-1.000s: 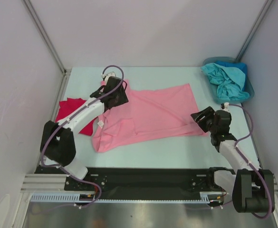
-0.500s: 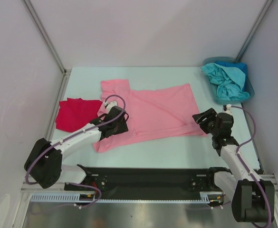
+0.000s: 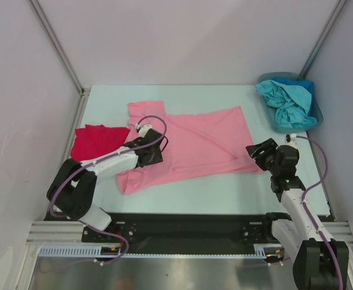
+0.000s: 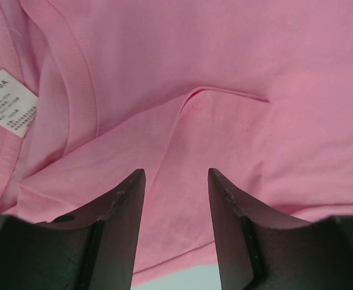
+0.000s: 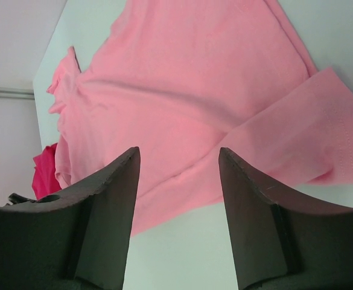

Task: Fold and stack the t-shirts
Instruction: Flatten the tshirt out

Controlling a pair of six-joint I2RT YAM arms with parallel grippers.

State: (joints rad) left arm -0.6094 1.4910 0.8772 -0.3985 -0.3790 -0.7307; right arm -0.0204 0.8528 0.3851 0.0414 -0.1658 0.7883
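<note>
Pale green desk (image 3: 224,187) between plain white walls carries a soft light pink shirt (image 3: 200,142), spread flat but creased. A white label (image 4: 8,103) sits inside its collar, the print too small to read. Left of it lies a folded bright red shirt (image 3: 95,142), its near edge hidden by the left arm. Crumpled teal and blue shirts (image 3: 285,103) fill a blue tub (image 3: 318,115) at the far right. The left tool (image 4: 176,181) is released, jaws apart over a raised fold of pink cloth; whether it touches I cannot tell. The right tool (image 5: 179,160) is also released and empty, just beside the pink shirt's right edge.
</note>
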